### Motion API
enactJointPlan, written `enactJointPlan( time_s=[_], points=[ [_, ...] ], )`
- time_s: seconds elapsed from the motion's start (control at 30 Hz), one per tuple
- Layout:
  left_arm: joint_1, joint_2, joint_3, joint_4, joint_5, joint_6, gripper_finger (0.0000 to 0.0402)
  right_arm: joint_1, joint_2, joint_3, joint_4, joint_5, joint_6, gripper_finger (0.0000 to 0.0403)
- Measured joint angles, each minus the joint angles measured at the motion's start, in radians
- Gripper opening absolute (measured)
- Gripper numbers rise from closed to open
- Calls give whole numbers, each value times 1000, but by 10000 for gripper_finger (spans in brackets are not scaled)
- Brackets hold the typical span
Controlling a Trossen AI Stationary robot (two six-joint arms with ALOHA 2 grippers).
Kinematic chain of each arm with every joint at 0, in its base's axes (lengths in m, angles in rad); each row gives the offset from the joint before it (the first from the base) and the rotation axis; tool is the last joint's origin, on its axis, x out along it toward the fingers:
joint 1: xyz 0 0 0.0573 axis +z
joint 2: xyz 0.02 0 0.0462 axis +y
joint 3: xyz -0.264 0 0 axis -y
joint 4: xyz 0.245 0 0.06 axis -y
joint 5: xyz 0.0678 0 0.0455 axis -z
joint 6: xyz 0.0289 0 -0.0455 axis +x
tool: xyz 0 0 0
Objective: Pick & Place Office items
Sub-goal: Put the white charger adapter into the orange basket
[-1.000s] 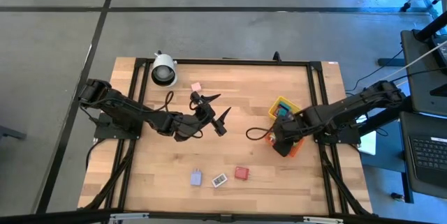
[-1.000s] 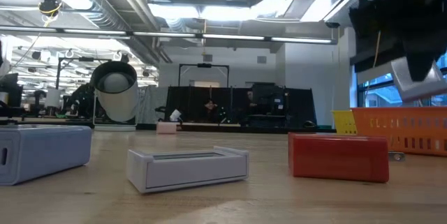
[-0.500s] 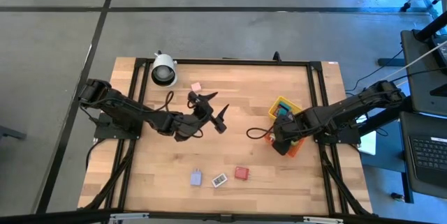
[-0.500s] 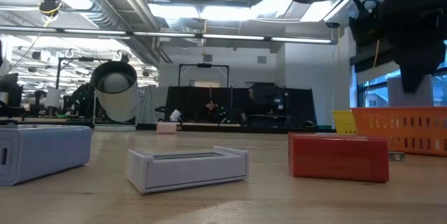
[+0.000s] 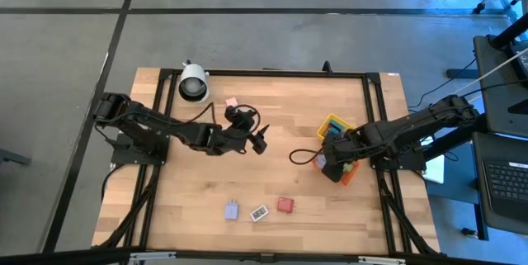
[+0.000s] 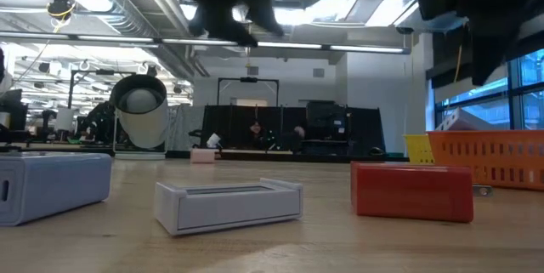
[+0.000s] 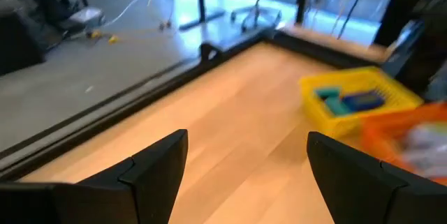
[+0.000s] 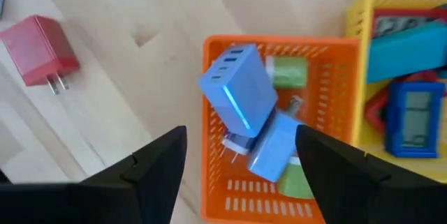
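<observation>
Right gripper (image 8: 237,175) hangs spread and empty over the orange bin (image 8: 216,182); a blue charger (image 8: 237,91) sits inside. Best lift straight up, clear of the rim. Left gripper (image 7: 244,175), spread, hovers mid-table; pink block (image 5: 232,101) nearby.

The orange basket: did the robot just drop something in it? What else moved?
Yes, it looks so. The right gripper opened over the orange basket, and a blue charger block now lies inside. The left gripper sank a little, open. The three blocks at the front stayed put.
</observation>
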Motion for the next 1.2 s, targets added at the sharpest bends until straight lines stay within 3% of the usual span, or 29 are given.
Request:
enactJointPlan(
  time_s=[0.13, 0.3, 0.4, 0.53, 0.7, 1.2],
  points=[
    [62, 0, 0, -162, 62, -26, 290, 0, 0, 49, -63, 50, -1, 272],
    [228, 0, 0, -384, 333, -102, 290, -1, 0, 100, -90, 95, -1, 272],
    [334, 0, 0, -452, 436, -73, 290, -4, 0, 120, -90, 98, 0, 272],
    [451, 7, 0, -463, 478, 74, 290, -15, 0, 134, -86, 128, 23, 272],
    [567, 58, 0, -463, 581, 153, 290, -37, 0, 139, -80, 149, 57, 272],
    [721, 171, 0, -470, 653, 450, 290, -120, 0, 139, 30, 150, 109, 272]
  ],
)
